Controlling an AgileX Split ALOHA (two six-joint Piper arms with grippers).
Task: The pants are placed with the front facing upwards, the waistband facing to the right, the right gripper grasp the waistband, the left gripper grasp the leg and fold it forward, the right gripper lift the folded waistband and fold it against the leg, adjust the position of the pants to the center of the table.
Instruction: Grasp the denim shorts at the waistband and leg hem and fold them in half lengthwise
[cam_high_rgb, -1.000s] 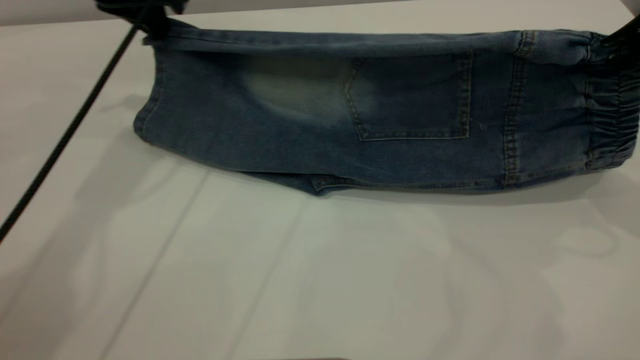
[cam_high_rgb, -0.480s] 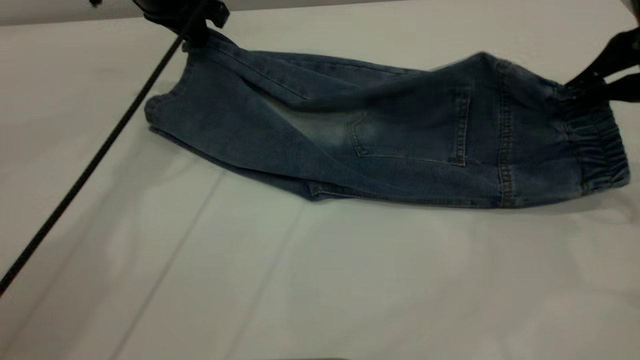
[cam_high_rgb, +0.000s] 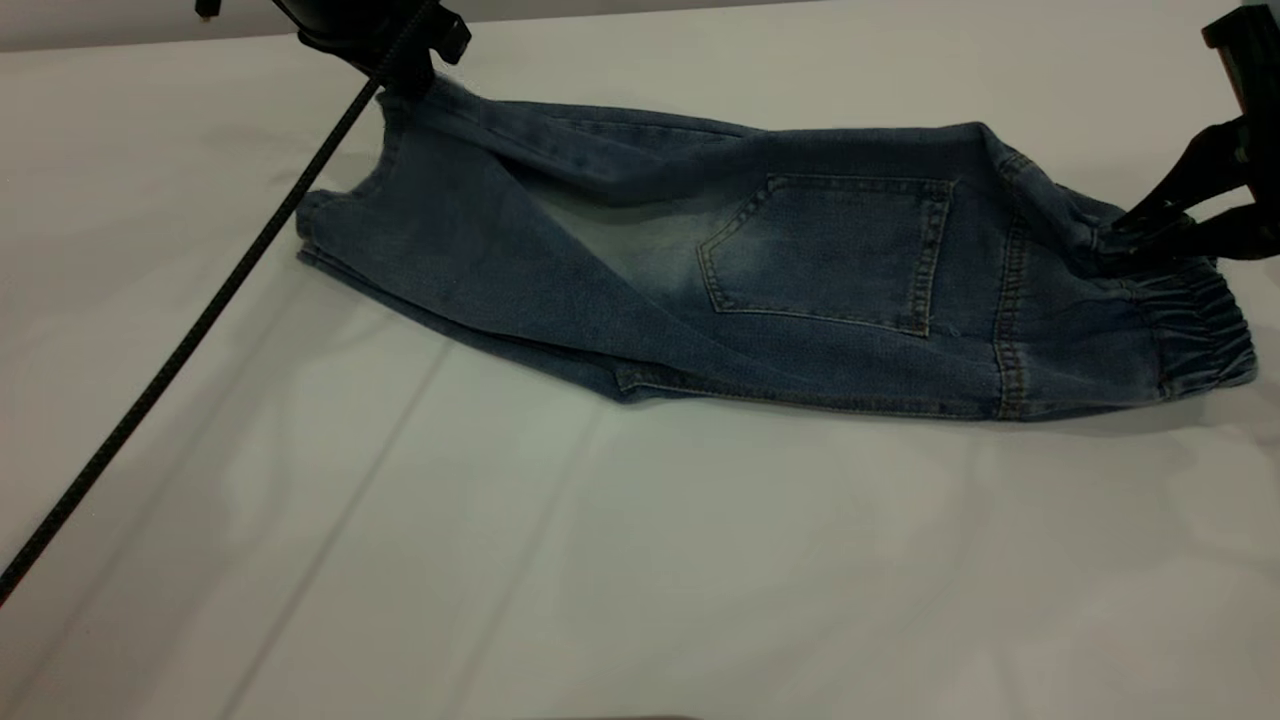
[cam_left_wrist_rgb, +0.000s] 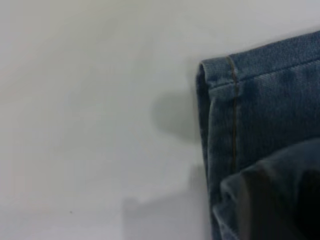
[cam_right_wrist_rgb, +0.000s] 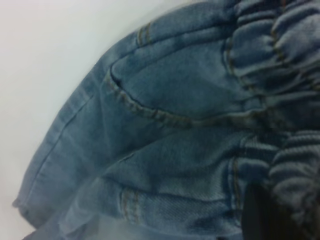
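The pants (cam_high_rgb: 760, 270) lay folded lengthwise across the far half of the tabletop (cam_high_rgb: 640, 560), back pocket (cam_high_rgb: 825, 255) uppermost, the waistband (cam_high_rgb: 1195, 330) toward the right edge and the leg end toward the far left corner. A second earlier the folded half had been held taut and high between the two grippers; half a second ago it was sagging with a peak near the waistband, and by this moment it had settled almost flat, the pocket lying smooth. Only the leg corner rose off the surface.

The left gripper (cam_high_rgb: 405, 75), its cable (cam_high_rgb: 190, 340) running toward the near left corner, had its jaws closed on that raised leg hem. The right gripper (cam_high_rgb: 1135, 235), beside the right edge, had come down with the cloth; its jaws were pinched on the waistband's far end.

By my reading the forward fold was essentially laid down. What remained was letting go of the leg, folding the waistband over it, and centring the bundle.
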